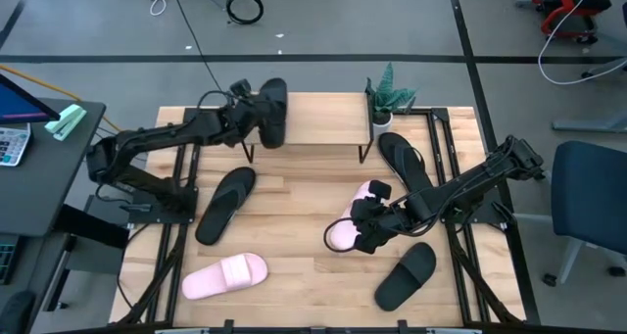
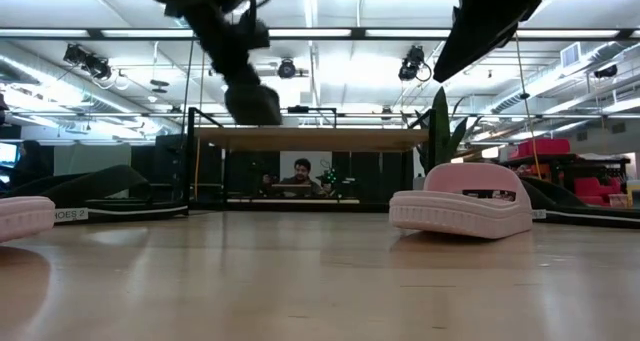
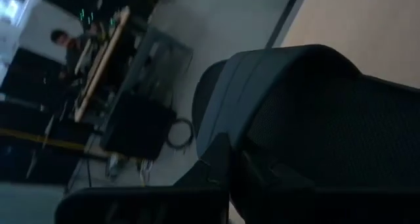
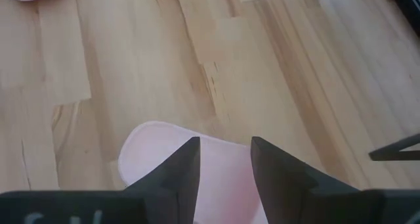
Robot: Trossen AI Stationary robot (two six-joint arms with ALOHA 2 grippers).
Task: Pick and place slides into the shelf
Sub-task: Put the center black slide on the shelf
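My left gripper (image 1: 247, 103) is shut on a black wide-band slide (image 1: 273, 112) over the left end of the shelf (image 1: 318, 128), a low rack with a light wood board. In the low view this slide (image 2: 252, 103) hangs just over the board (image 2: 310, 138). My right gripper (image 4: 225, 159) is open and hovers above a pale pink slide (image 4: 157, 152), which lies flat on the table (image 1: 346, 229). A second pink slide (image 1: 225, 275), a second black slide (image 1: 407, 275) and two black flip-flops (image 1: 225, 205) (image 1: 407, 158) lie flat on the table. My left gripper holds the black slide by its left side (image 1: 261, 109), coming level from the table's left. In the left wrist view the slide's band (image 3: 308, 119) takes up the middle of the picture, and the fingertips show at its edge. Whether the slide touches the shelf board, I cannot tell.
A small potted plant (image 1: 388, 97) stands at the shelf's right end. A desk with a calculator (image 1: 12, 143) sits off the table's left. A blue chair (image 1: 588, 207) is to the right. A person (image 2: 300, 176) sits behind the table. Bare wood shows mid-table (image 1: 294, 207).
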